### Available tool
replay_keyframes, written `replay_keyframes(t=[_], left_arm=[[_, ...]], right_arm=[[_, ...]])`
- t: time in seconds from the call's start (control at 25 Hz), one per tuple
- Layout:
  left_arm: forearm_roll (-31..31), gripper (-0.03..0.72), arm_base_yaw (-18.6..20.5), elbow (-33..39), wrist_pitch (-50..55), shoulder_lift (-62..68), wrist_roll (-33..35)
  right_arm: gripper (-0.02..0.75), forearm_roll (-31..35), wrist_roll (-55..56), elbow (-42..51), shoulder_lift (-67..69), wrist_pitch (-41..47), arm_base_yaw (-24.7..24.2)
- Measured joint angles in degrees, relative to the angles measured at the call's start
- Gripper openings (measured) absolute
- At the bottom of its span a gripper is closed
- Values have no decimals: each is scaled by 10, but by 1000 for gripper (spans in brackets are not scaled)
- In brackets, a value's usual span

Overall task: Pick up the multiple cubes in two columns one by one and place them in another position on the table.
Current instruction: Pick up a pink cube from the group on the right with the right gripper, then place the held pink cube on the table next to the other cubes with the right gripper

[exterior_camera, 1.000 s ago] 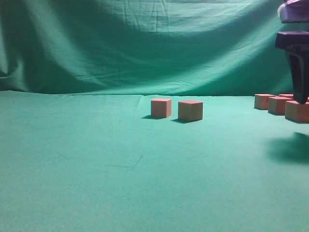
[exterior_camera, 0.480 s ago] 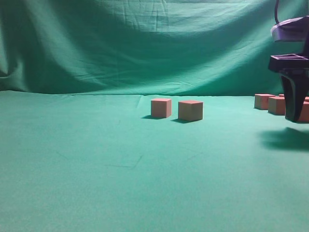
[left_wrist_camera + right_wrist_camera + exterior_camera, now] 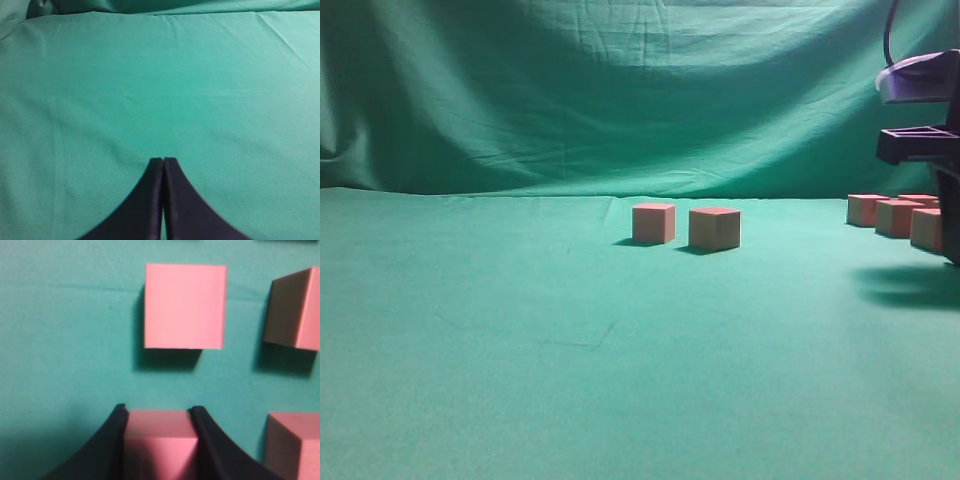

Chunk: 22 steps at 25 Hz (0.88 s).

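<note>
Two salmon-pink cubes point(image 3: 653, 223) point(image 3: 714, 228) stand side by side mid-table on the green cloth. Several more cubes point(image 3: 897, 217) are grouped at the right edge. My right gripper point(image 3: 953, 250) is down among that group, half cut off by the frame. In the right wrist view its black fingers press both sides of one cube point(image 3: 159, 440), so the right gripper point(image 3: 158, 412) is shut on it, with the cube down at the cloth. Three other cubes point(image 3: 185, 305) point(image 3: 295, 310) point(image 3: 295, 445) sit around it. My left gripper point(image 3: 163, 160) is shut and empty over bare cloth.
The table point(image 3: 520, 330) is covered in teal-green cloth that runs up into a draped backdrop point(image 3: 620, 90) of the same colour. The neighbouring cube on the right point(image 3: 295, 445) stands close to the right finger.
My right gripper has come down among the right-hand cubes, shifted slightly right, and its jaws have closed onto one cube. The two middle cubes have not moved.
</note>
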Motion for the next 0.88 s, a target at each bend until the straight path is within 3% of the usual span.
replay_keyframes(t=[0.28,0.52,0.72,0.88], left_arm=[[0,0,0,0,0,0,0],[0,0,0,0,0,0,0],[0,0,0,0,0,0,0],[0,0,0,0,0,0,0]], right_arm=[[265,38,-70,-114,-1,139,0],[265,209,-217,-265,-6,247,5],[265,233,-257,-357,-5,292,79],[265,193,-251,-426,18,305,178]])
